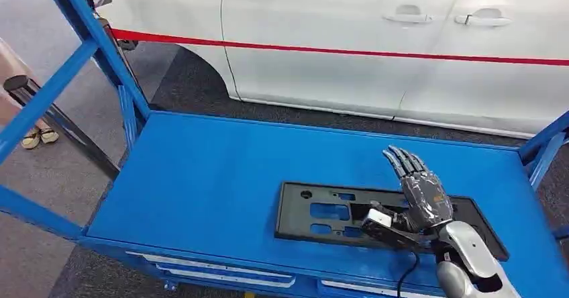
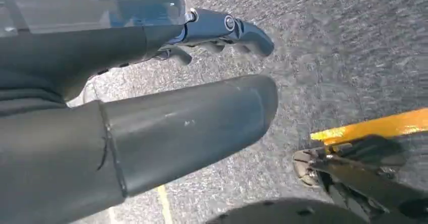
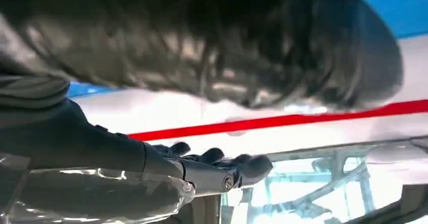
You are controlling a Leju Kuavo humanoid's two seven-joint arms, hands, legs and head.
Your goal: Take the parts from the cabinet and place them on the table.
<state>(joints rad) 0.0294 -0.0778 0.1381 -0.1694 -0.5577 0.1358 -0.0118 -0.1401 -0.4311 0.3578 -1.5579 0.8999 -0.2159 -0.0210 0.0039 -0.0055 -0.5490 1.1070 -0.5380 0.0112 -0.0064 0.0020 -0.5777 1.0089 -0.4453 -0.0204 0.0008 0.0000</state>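
Note:
A flat black plastic part (image 1: 322,212) with several cut-outs lies on the blue table (image 1: 201,177), toward its front right. My right hand (image 1: 419,192) is over the right half of the part, fingers stretched out and apart, holding nothing; I cannot tell whether it touches the part. In the right wrist view the same hand (image 3: 202,171) shows its fingers extended, with the white car behind them. My left hand (image 2: 202,82) hangs over the grey floor, thumb and fingers apart, with nothing in it.
A white car (image 1: 335,43) with a red stripe stands just beyond the table. Blue frame posts (image 1: 100,50) rise at the table's left end and another (image 1: 547,142) at the right. A person's shoes (image 1: 39,135) show at far left. A yellow floor line (image 2: 373,125) runs below my left hand.

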